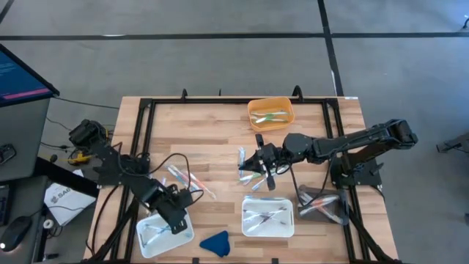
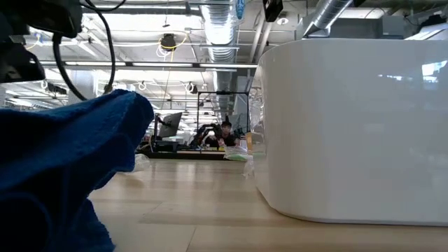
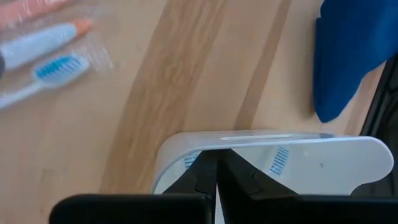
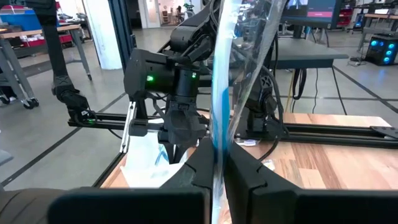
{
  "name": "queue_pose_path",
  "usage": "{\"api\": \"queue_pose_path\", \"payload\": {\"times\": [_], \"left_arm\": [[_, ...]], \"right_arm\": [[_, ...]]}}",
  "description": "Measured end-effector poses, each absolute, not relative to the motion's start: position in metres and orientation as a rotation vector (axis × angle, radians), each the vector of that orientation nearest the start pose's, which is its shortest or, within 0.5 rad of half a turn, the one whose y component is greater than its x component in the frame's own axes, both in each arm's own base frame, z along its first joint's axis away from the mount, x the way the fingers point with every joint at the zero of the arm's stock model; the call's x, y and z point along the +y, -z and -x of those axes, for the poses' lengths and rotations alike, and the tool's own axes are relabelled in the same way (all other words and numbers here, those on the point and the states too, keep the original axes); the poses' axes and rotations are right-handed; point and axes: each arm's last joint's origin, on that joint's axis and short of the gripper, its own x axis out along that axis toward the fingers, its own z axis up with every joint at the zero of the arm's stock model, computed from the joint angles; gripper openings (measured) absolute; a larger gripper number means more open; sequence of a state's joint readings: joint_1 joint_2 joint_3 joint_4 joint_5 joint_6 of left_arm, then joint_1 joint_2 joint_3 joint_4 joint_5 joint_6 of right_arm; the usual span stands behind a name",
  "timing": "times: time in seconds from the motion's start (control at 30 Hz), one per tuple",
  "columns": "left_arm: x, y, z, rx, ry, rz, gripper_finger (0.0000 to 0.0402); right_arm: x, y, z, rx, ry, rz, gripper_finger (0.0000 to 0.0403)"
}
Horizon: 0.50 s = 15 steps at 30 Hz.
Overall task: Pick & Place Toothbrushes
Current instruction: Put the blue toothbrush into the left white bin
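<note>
Meanwhile, the right gripper (image 4: 217, 163) pinched a wrapped blue toothbrush (image 4: 221, 93) standing upright between its fingers, while the left gripper (image 3: 216, 186), pressed together, hovered over a white tray (image 3: 273, 149).

Open wood (image 1: 212, 136) mid-table; trays (image 1: 268, 218), blue cloth (image 1: 215, 243) crowd near edge.

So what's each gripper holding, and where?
Right gripper: a wrapped toothbrush, pinched near its lower end. Left gripper: shut over the white tray, empty.
</note>
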<state>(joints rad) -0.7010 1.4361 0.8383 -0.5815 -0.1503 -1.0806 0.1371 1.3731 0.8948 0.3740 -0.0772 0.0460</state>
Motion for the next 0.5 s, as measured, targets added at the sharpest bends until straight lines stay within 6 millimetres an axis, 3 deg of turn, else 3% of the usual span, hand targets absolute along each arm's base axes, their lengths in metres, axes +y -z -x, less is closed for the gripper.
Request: {"api": "queue_pose_path", "payload": {"times": [0.5], "left_arm": [[-0.148,-0.192,-0.22,1.085,-0.069,0.375,0.0]], "right_arm": [[0.045,-0.293,-0.306,0.109,-0.212,-0.041,0.0009]]}}
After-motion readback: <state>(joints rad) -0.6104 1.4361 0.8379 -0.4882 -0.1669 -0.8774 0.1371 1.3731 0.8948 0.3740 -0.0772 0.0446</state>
